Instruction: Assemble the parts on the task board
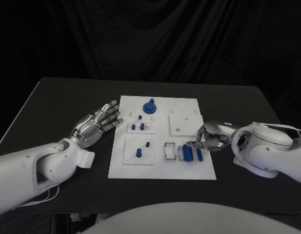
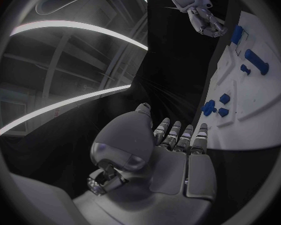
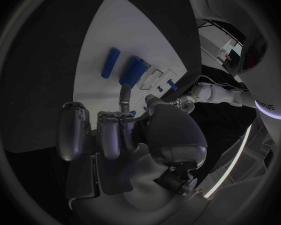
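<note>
The task board (image 1: pixel 161 171) sits mid-counter (image 1: pixel 51 97) with blue parts (image 1: pixel 187 152) lying near its right edge, more standing in its plates. My right robot hand (image 1: pixel 208 138) hangs over those parts, fingers curled in; can't tell if it's pinching anything. My left robot hand (image 1: pixel 95 124) hovers beside the board, fingers spread, empty. No readable writing on the board.

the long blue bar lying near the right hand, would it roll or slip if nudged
The long blue bar lies flat on the task board, so it probably slides rather than tips. It looks stiff and light, like moulded plastic. Its ends look rounded, so it might roll sideways; the right hand hovers just beside it.
</note>
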`<state>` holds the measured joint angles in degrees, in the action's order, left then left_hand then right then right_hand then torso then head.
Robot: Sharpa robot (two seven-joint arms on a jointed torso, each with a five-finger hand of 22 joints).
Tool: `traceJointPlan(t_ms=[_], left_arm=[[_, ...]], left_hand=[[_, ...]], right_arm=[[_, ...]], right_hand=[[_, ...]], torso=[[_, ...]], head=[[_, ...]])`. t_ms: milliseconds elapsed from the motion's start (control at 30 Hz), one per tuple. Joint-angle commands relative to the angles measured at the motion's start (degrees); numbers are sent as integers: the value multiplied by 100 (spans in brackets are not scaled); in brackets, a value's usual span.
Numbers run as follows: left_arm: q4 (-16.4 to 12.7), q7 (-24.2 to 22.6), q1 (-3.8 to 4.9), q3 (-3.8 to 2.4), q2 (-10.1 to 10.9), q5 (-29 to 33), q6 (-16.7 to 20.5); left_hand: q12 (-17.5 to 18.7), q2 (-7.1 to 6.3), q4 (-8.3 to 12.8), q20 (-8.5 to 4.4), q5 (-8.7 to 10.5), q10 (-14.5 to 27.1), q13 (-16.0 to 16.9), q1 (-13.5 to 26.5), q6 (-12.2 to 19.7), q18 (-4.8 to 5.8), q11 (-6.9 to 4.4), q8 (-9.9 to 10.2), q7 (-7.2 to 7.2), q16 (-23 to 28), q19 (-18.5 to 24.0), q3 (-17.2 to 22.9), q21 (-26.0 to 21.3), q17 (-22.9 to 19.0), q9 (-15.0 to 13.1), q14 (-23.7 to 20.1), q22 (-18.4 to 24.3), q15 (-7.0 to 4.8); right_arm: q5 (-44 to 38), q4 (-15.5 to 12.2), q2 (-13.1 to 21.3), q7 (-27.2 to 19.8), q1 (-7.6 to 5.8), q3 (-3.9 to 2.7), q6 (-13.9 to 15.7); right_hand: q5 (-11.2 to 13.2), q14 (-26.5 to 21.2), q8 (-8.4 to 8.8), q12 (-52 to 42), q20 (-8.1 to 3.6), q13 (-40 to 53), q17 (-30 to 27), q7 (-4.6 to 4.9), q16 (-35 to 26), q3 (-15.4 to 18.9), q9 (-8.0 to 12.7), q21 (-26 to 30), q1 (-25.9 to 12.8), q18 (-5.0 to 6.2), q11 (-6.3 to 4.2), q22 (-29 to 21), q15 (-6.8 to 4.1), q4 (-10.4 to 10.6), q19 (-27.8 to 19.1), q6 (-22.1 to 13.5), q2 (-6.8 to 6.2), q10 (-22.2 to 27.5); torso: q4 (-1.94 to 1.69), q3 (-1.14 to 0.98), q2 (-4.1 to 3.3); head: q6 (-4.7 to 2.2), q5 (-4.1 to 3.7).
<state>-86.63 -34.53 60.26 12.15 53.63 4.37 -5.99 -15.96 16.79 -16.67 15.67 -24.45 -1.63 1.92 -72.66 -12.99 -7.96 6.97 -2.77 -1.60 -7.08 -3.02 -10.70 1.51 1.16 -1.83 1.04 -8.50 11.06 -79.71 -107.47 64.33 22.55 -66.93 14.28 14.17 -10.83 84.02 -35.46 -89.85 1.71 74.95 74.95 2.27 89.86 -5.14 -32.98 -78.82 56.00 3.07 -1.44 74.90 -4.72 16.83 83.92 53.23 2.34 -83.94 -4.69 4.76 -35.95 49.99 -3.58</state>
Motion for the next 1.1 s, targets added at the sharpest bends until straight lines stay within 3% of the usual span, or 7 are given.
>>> traceJointPlan(t_ms=[33, 533, 867, 1100], left_arm=[[-6, -61, -8, -5, -15, -7, -30], [22, -4, -19, -5, -30, -7, -77], [51, 65, -49, -5, -35, -7, -108], [68, 105, -76, -5, -33, -7, -109]], left_hand=[[3, -10, 5, 43, -39, 28, 2, -75, -5, -100, -30, 9, -64, -30, 17, 42, 36, 6, 0, 0, 10, 23], [3, -30, 34, 51, -220, 34, 2, -267, -51, -101, -78, -8, -199, -40, 17, 125, 38, 7, -7, -4, 19, 30], [14, -38, 58, 52, -328, 39, 1, -360, -47, -99, -88, -9, -242, -42, 16, 161, 39, 8, -7, -7, 21, 33], [14, -44, 73, 54, -372, 39, 2, -398, -52, -98, -90, -12, -261, -44, 16, 175, 40, 8, -8, -7, 22, 36]], right_arm=[[53, 50, -65, 408, 39, -1, -250], [54, 281, -321, 452, 210, -1, -289], [54, 425, -480, 273, 306, -2, 48], [116, 470, -521, 248, 320, -2, 105]], right_hand=[[49, 598, -6, -15, -51, 1505, 1505, -47, 14, 23, -26, -101, -91, -104, -51, 1248, -41, -1, 327, 22, 15, -606], [267, 598, 183, -15, -50, 1505, 1505, -19, 14, 32, -12, -288, -228, -130, -35, 1281, -35, -6, 347, -24, 51, -606], [253, 598, 469, -15, -12, 1505, 1505, 50, 14, 12, 102, -241, -183, -114, 26, 1258, 14, -12, 305, -88, 34, -606], [246, 598, 483, -15, -9, 1505, 1505, 52, 14, 9, 108, -243, -173, -115, 29, 1258, 17, -14, 305, -87, 31, -606]], torso=[[1, -1, -2], [-7, -2, -5], [16, 3, -1], [-10, -5, -3]], head=[[1, 13], [1, 55], [1, 138], [1, 87]])
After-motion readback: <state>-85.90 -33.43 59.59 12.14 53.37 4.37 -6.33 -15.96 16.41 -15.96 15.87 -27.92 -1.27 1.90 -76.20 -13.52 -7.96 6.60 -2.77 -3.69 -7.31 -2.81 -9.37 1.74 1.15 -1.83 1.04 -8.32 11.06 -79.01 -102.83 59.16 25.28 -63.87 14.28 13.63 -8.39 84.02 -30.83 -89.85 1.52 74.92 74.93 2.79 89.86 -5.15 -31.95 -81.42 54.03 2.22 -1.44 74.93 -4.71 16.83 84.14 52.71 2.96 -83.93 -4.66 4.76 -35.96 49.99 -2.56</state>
